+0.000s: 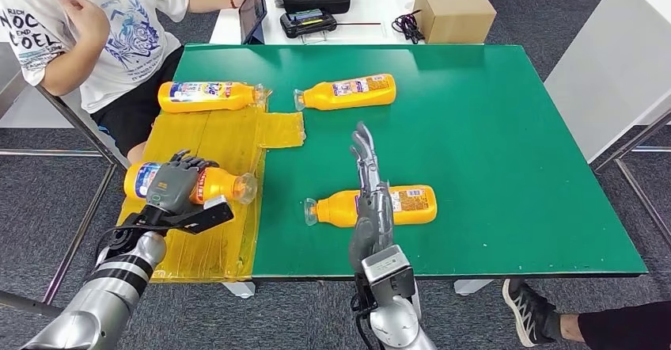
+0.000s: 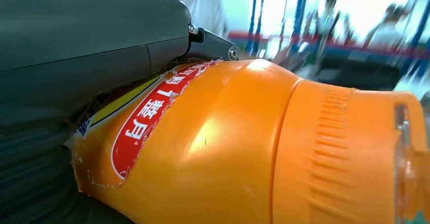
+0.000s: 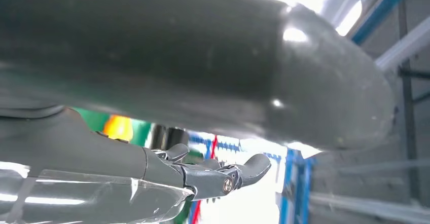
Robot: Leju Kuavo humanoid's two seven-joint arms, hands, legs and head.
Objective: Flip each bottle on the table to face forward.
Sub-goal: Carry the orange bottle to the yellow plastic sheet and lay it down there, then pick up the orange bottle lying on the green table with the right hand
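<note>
At the near left corner of the tabletop (image 1: 490,239), above the yellow mat (image 1: 214,231), the left hand (image 1: 170,185) holds the first bottle (image 1: 217,184) in the air, on its side with its cap toward the mat's inner edge. The left wrist view shows the index finger across a torn label. Risk: the smooth plastic may slip or roll during turning, and this bottle is close to the left edge.

Near the front edge, centre, the right hand (image 1: 370,199) hangs with fingers straight and apart, holding nothing, directly over the second bottle (image 1: 407,205). Risk: a descent from here could knock it rolling.

Toward the far left lie the third bottle (image 1: 348,93) on the green surface and the fourth bottle (image 1: 207,96) at the mat's far end, both apart from the hands. A seated person (image 1: 95,41) is close to that corner; contact hazard if an arm reaches there.
</note>
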